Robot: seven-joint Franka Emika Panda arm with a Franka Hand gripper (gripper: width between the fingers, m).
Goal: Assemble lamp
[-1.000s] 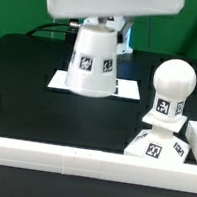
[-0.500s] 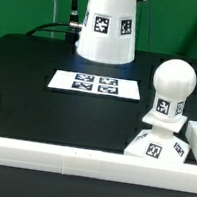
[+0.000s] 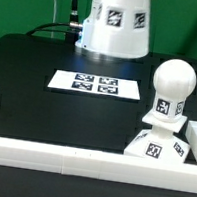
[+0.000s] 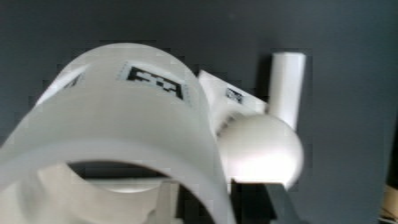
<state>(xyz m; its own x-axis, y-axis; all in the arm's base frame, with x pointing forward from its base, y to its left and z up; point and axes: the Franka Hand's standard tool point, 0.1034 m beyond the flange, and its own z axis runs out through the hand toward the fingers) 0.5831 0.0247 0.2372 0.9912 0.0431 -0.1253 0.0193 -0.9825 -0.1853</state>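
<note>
The scene is seen in the exterior view from low at the table's edge, across a white border rail, level with the bulb. The marker board lies mid-distance. The wrist view is taken from very close behind the lifted shade, looking down past it. The shade and bulb are shared by both views.

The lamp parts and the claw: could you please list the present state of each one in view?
shade: lifted clear of the table, tilted, held at the arm.
bulb: upright, seated in the base.
base: resting on the table against the front rail.
marker board: flat, uncovered.
claw: nearly closed, gripping the shade.
</note>
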